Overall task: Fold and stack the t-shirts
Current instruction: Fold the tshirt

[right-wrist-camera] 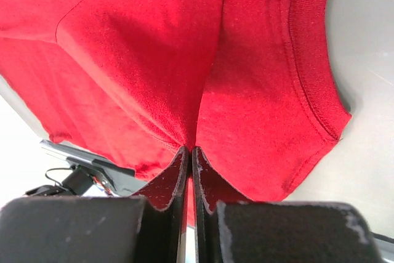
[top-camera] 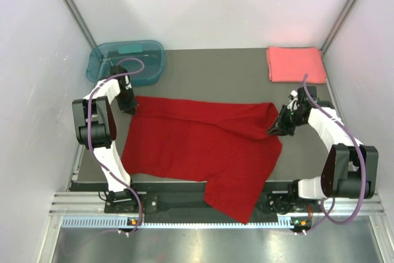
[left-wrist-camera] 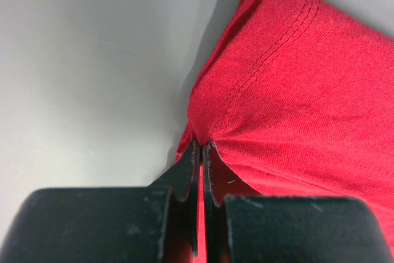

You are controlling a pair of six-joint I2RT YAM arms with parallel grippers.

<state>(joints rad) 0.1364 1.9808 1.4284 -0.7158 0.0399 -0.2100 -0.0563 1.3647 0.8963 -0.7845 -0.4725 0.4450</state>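
Observation:
A deep red t-shirt lies spread across the dark table, one part hanging over the near edge. My left gripper is shut on the red cloth at its far left corner, and the jaws pinch a fold. My right gripper is shut on the shirt's right edge; the right wrist view shows red cloth gathered into the closed jaws. A coral-pink t-shirt rests as a neat folded rectangle at the far right corner, away from both grippers.
A teal translucent tub stands at the far left corner, just behind my left arm. White walls close in the table on three sides. A metal rail runs along the near edge.

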